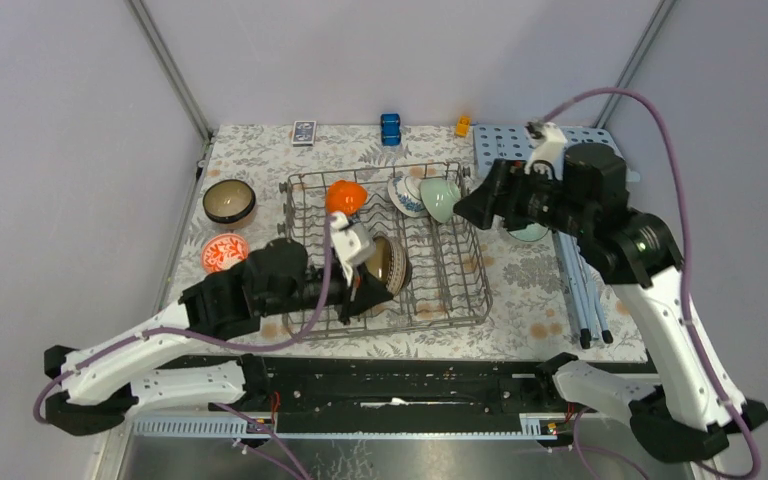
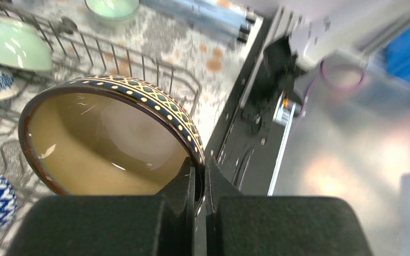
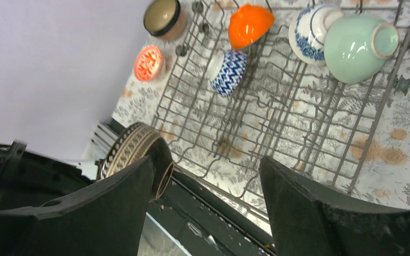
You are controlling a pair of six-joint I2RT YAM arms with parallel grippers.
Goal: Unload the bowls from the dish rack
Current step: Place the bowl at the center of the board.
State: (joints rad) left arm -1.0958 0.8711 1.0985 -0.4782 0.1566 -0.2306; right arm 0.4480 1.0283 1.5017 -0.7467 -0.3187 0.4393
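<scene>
The grey wire dish rack (image 1: 460,290) stands mid-table. Leaning in its far row are an orange bowl (image 1: 345,196), a blue-and-white bowl (image 1: 407,195) and a pale green bowl (image 1: 440,198). A blue zigzag bowl (image 3: 228,72) sits further in. My left gripper (image 2: 200,176) is shut on the rim of a patterned bowl with a beige inside (image 2: 107,138), held on edge over the rack's near side (image 1: 388,263). My right gripper (image 1: 465,210) hovers by the pale green bowl, open and holding nothing (image 3: 205,170).
On the tablecloth left of the rack sit a dark brown bowl (image 1: 228,200) and a red-and-white bowl (image 1: 225,252). Another pale green bowl (image 1: 528,232) lies under the right arm. A light-blue board with holes (image 1: 505,150), a card box (image 1: 303,132) and small toys (image 1: 390,128) line the back.
</scene>
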